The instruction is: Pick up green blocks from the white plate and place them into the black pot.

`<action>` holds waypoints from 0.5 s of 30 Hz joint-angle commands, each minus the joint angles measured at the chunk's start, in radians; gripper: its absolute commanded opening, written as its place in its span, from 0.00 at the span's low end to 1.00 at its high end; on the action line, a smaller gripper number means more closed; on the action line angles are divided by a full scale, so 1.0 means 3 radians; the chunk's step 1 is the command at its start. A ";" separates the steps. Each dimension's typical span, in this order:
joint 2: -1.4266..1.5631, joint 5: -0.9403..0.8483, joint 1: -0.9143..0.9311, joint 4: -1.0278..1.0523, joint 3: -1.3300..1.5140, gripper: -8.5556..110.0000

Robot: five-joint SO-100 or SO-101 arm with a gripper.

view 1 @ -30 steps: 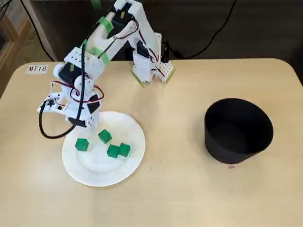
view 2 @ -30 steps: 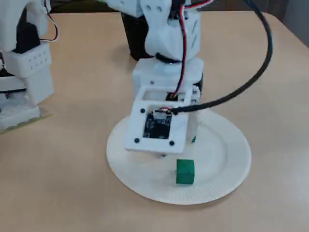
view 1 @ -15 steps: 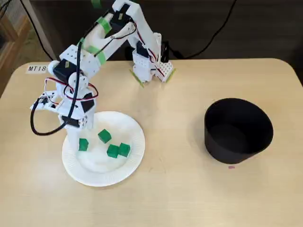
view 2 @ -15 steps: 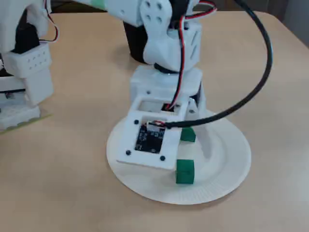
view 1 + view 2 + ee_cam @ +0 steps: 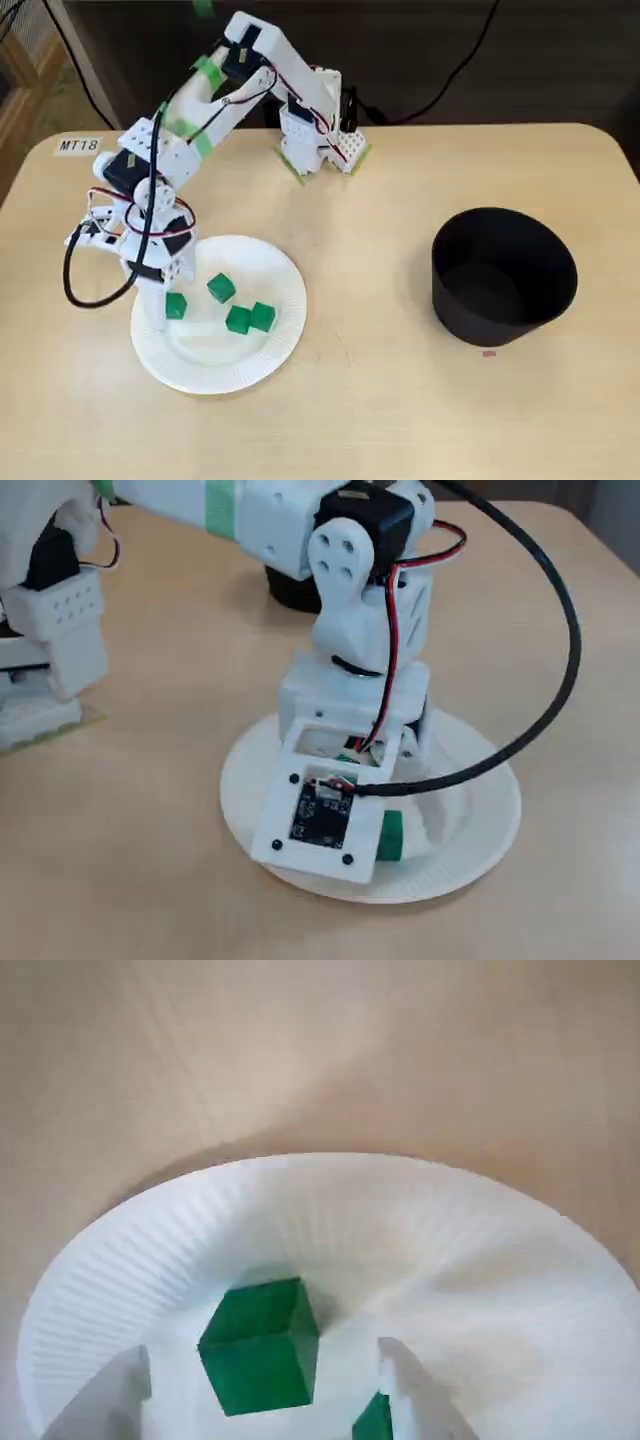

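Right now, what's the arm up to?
The gripper is down at the white plate and open, with a finger on each side of the leftmost green block. The wrist view shows gaps on both sides, so nothing is grasped yet. Three other green blocks lie on the plate. The black pot stands off to the right in the fixed view from above, with no block visible in it.
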 commanded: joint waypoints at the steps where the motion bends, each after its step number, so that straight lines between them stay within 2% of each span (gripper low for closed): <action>1: -0.0036 -0.0020 0.0031 0.0026 -0.0220 0.34; 4: -0.0148 0.0026 0.0026 0.0020 -0.0317 0.30; 10: -0.0568 0.0174 -0.0026 0.0128 -0.0752 0.05; 15: -0.0961 0.0072 -0.0092 0.0496 -0.1329 0.05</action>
